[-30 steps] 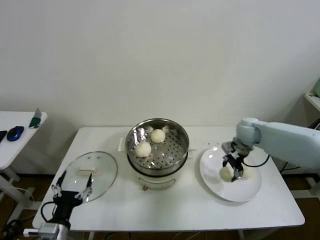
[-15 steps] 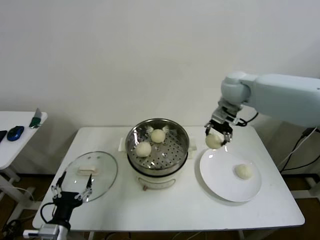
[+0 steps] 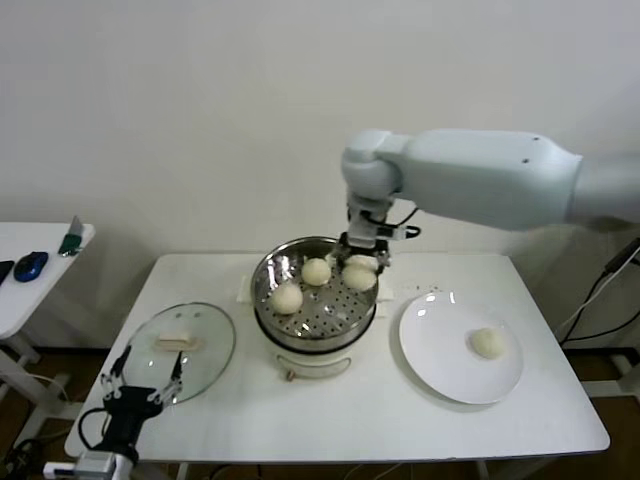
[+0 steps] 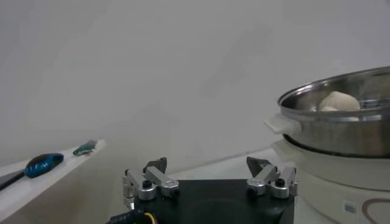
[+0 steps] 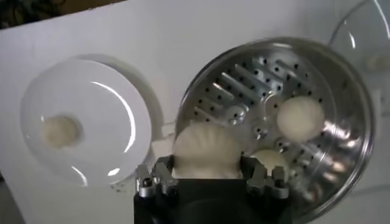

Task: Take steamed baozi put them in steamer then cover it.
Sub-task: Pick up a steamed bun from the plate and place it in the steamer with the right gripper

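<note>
Left gripper [image 3: 143,391] parked well above near-left table edge, just beside the glass lid [image 3: 183,348]; fingers apart, holding nothing. Lid lies flat on the table [image 3: 330,410], left of steamer [image 3: 315,292]. Steamer at table centre; two baozi [image 3: 288,298] rest on its perforated floor, left half. Right gripper [image 3: 360,268] over steamer's right rim, fingers clamped on a third baozi [image 5: 205,150]. Plate [image 3: 445,365] to the right, apart from steamer; last baozi [image 3: 487,343] sits on its right side
</note>
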`<state>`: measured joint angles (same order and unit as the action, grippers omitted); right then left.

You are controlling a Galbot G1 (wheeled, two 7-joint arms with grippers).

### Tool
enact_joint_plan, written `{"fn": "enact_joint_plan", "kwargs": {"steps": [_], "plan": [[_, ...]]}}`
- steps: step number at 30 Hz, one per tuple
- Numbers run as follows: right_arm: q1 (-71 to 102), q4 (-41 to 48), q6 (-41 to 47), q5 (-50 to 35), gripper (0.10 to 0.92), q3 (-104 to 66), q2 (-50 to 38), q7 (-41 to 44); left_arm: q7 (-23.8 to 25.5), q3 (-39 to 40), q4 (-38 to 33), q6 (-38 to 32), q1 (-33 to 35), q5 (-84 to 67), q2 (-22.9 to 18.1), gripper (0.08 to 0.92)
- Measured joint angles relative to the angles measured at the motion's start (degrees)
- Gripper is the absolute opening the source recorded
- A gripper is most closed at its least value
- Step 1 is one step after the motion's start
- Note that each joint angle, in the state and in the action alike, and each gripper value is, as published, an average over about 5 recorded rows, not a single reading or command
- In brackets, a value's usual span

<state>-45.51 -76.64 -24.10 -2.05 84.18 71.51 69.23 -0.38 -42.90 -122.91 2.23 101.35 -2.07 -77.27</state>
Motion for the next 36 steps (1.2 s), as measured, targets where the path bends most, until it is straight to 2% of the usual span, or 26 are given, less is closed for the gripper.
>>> {"fn": "enact_joint_plan", "kwargs": {"steps": [12, 24, 30, 36], "plan": [[8.9, 4.6, -6.2, 9.1, 0.706, -4.0, 8.4, -0.3, 0.0, 0.6, 0.9, 0.1, -0.6, 0.3, 0.7, 0.823], [13.4, 4.9, -8.4, 12.6, 0.720, -3.7, 9.7, -0.2, 0.0, 0.6, 2.0, 0.1, -0.8, 0.3, 1.0, 0.823], [14.2, 4.8, -8.5, 13.5, 0.807, -3.8, 9.7, 0.1, 0.0, 0.8, 2.4, -0.1, -0.9, 0.3, 1.0, 0.823], [14.3, 5.2, -8.8, 14.0, 0.822, -4.6, 9.6, 0.5, 0.0, 0.7, 2.4, -0.1, -1.0, 0.3, 1.0, 0.823]]}}
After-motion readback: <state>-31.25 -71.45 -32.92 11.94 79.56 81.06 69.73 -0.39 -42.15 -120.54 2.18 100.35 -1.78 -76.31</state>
